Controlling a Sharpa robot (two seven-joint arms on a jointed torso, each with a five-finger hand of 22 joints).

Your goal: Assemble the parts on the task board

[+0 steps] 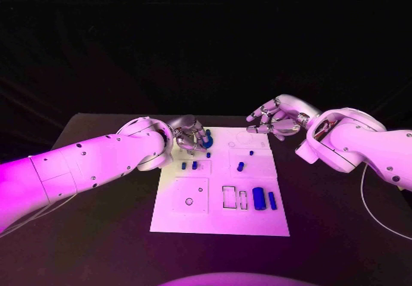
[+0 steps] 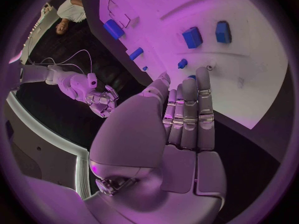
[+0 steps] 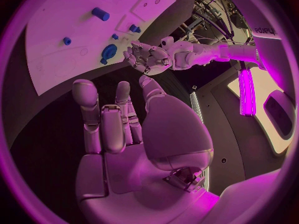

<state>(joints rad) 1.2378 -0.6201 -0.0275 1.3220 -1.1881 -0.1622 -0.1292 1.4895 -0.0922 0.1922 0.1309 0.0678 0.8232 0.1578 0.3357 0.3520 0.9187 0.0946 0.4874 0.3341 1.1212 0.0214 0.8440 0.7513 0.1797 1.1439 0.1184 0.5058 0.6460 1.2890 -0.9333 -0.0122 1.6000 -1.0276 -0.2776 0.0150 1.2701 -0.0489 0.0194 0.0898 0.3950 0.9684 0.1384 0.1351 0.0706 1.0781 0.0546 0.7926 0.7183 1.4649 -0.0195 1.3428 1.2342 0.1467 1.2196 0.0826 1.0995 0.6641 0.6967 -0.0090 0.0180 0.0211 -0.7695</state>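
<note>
Dark all round, and under it a black bench (image 1: 103, 196) carrying the white rectangular task board (image 1: 258, 223) at the centre of my head view.

On the board I see small blue plastic parts. A tall blue cylinder (image 1: 258, 198) stands beside a slimmer blue bar (image 1: 272, 200) toward 4 o'clock, next to two outlined rectangular slots (image 1: 235, 197). A short blue peg (image 1: 240, 167) sits near the middle, and two small blue blocks (image 1: 189, 165) lie toward 9 o'clock. A larger blue curved piece (image 1: 207, 139) is at roughly 11 o'clock, right by my left hand (image 1: 187, 136).

That left hand hangs over the board's far left corner, fingers reaching down toward the curved piece, not yet around it. In the left wrist view its fingers (image 2: 187, 109) lie straight and close together with nothing between them. My right hand (image 1: 276, 120) floats above the far right corner at about 1 o'clock, fingers loosely spread and holding nothing.

I judge the step in hand to be reaching to grasp the curved piece. To do it well I would keep the wrist level, confirm contact on both sides of the piece first, then close the grip, keeping the right hand off the board.
</note>
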